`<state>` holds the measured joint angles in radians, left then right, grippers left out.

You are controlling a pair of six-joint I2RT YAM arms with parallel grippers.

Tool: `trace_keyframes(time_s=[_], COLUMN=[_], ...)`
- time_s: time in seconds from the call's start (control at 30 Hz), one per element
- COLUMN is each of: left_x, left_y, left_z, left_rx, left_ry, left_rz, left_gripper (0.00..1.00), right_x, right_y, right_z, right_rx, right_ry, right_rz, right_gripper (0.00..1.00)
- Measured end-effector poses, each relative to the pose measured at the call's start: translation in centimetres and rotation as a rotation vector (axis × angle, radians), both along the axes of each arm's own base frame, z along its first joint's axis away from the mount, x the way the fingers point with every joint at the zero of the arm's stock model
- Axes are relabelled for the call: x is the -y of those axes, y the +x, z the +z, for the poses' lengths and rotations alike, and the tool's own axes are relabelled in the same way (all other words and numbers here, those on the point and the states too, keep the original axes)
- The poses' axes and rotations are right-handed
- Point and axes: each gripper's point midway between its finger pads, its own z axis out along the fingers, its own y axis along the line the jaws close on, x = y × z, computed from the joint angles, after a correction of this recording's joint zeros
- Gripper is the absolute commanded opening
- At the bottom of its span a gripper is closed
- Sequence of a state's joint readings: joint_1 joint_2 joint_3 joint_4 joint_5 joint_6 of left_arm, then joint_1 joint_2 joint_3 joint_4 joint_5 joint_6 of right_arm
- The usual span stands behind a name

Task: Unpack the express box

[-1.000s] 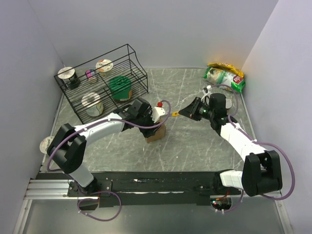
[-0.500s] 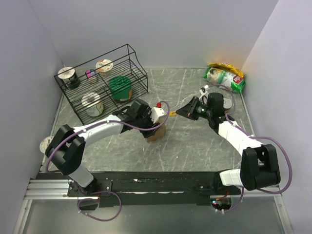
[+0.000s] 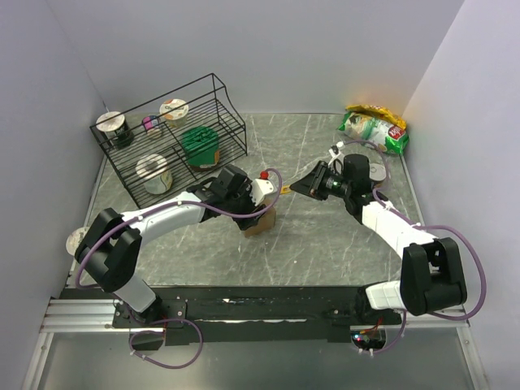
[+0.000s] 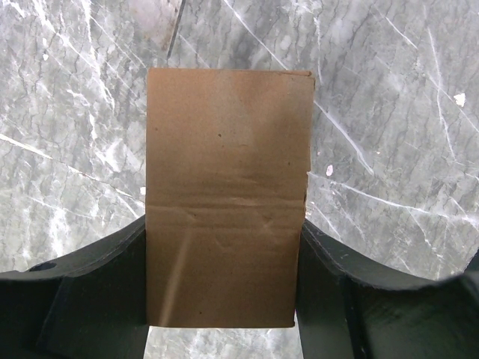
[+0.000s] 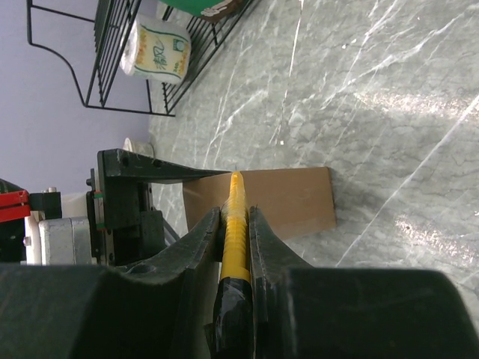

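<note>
**Blade lined up, box not yet cut**

The left gripper (image 4: pixel 224 258) has the express box (image 4: pixel 224 187) pinched between its fingers, down on the table. The right gripper (image 5: pixel 233 224) is clamped on a yellow cutter (image 5: pixel 235 193), tip out ahead of its fingers, close to the carton. No flap looks lifted and nothing's out, so cutting, opening and emptying all seem left.

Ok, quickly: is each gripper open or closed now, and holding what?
The left gripper is closed on the sides of the cardboard box.
The right gripper is closed on the yellow cutter.
</note>
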<state>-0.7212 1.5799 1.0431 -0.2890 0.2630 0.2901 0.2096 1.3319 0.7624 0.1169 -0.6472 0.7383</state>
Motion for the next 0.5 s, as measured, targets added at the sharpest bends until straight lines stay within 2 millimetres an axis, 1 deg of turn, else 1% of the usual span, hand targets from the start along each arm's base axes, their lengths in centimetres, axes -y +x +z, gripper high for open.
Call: trace_keyframes(time_s=[0.27, 0.5], left_x=[0.01, 0.01], left_y=[0.00, -0.02], left_z=[0.01, 0.00], left_rx=[0.000, -0.003], left_ry=[0.000, -0.002], left_rz=[0.000, 0.004], left_gripper=[0.58, 0.58], right_x=[-0.33, -0.32], right_y=[-0.11, 0.02], right_z=[0.05, -0.55], right_rx=[0.010, 0.005], right_ry=[-0.008, -0.024], right_rz=[0.013, 0.012], right_gripper=[0.00, 0.00])
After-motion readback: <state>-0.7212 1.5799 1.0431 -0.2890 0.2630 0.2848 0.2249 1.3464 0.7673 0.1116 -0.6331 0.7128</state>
